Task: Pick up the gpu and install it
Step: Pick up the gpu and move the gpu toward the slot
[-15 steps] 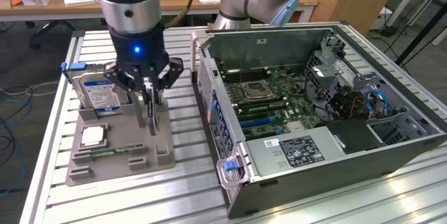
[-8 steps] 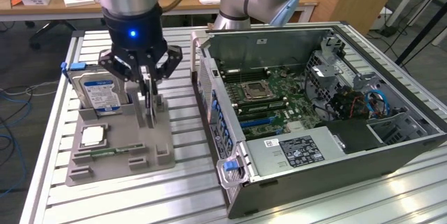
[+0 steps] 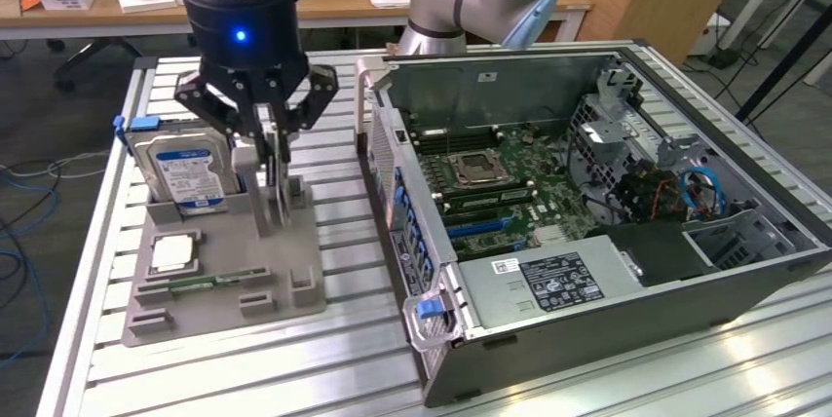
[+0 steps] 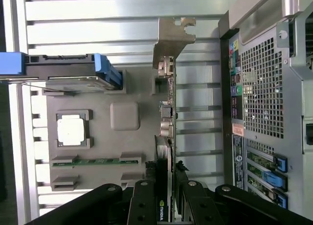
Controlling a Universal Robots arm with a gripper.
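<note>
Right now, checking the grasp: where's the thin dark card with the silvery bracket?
Exterior view's left: the dark card stands upright in the gripper, beside the blue-labelled hard drive.

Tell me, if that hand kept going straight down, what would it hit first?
The hand points straight down, closed on the gpu, which stands on edge in its grip. Going further down, the card would meet the grey holder tray right beneath it. I cannot tell how much gap is left there.

a wooden desk (image 3: 325,10) stands behind the slatted metal table (image 3: 260,368), over dark grey floor (image 3: 39,125).
</note>
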